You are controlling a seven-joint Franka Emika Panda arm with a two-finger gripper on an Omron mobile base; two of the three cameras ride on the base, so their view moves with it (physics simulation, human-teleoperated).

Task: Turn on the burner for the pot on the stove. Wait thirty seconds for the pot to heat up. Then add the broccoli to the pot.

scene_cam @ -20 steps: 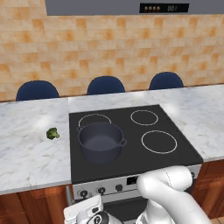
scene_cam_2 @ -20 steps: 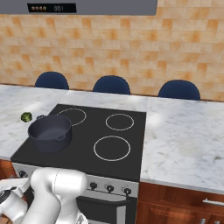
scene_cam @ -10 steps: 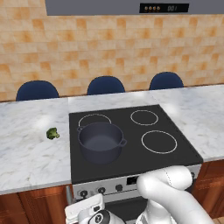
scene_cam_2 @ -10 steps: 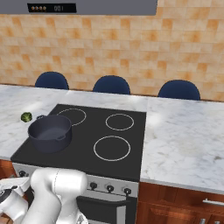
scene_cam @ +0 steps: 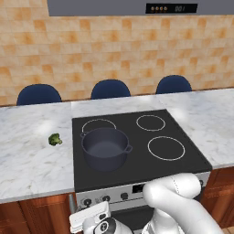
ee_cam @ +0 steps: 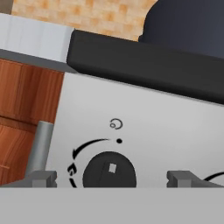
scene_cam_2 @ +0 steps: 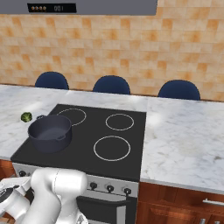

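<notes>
The dark blue-grey pot (scene_cam: pixel 105 146) (scene_cam_2: pixel 49 131) stands on the front left ring of the black stove (scene_cam: pixel 137 162) (scene_cam_2: pixel 83 146), empty and without a lid. The small green broccoli (scene_cam: pixel 55 139) (scene_cam_2: pixel 26 117) lies on the marble counter to the pot's left. My gripper (ee_cam: pixel 111 177) is open, low in front of the stove's silver panel. Its fingertips (ee_cam: pixel 41 177) stand on either side of a dark knob (ee_cam: pixel 109 170) without touching it. In the hand view, the pot (ee_cam: pixel 188 26) rises above the cooktop's edge.
More small knobs (scene_cam: pixel 124 195) (scene_cam_2: pixel 109 188) run along the front panel. Wooden cabinet fronts (ee_cam: pixel 22 113) flank the stove. Three blue chair backs (scene_cam: pixel 111 88) stand behind the counter. The marble counter (scene_cam_2: pixel 183 140) stretches to the stove's right.
</notes>
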